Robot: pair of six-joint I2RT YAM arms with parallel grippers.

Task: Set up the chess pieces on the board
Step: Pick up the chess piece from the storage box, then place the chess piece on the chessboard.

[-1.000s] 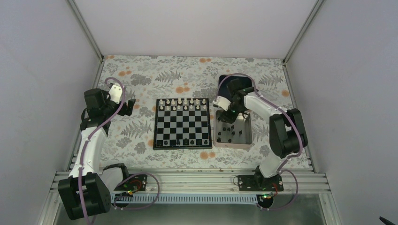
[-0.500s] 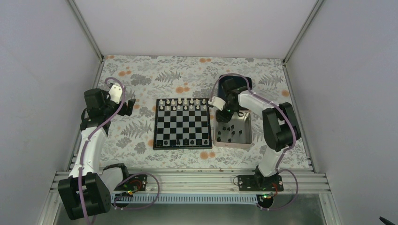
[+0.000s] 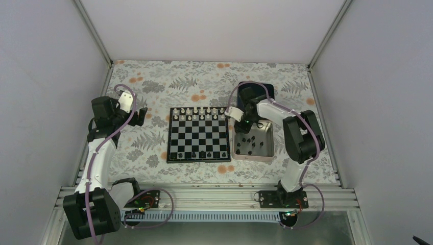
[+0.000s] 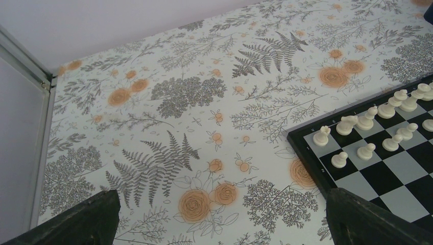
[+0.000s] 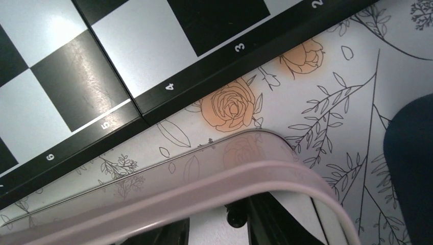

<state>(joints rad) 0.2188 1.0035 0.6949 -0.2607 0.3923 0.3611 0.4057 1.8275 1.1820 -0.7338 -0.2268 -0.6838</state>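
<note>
The board (image 3: 199,133) lies mid-table, with white pieces (image 3: 198,113) along its far rows and a few black chess pieces (image 3: 202,153) on its near row. More black pieces (image 3: 251,143) lie in the silver tray (image 3: 269,153) to its right. My right gripper (image 3: 243,126) is low over the tray's far-left corner. In the right wrist view the right gripper (image 5: 219,229) is closing inside the tray rim (image 5: 204,178), with one small black piece (image 5: 237,214) beside its right finger. My left gripper (image 3: 141,113) is open and empty, left of the board (image 4: 403,168).
A dark blue tray (image 3: 259,90) sits just behind the silver tray and shows at the right edge of the right wrist view (image 5: 413,168). White pieces (image 4: 365,121) stand at the board corner nearest my left gripper (image 4: 219,224). Frame posts line the table edges.
My right gripper has shifted slightly left and lower, at the far-left corner of the silver tray. The left arm has not moved.
</note>
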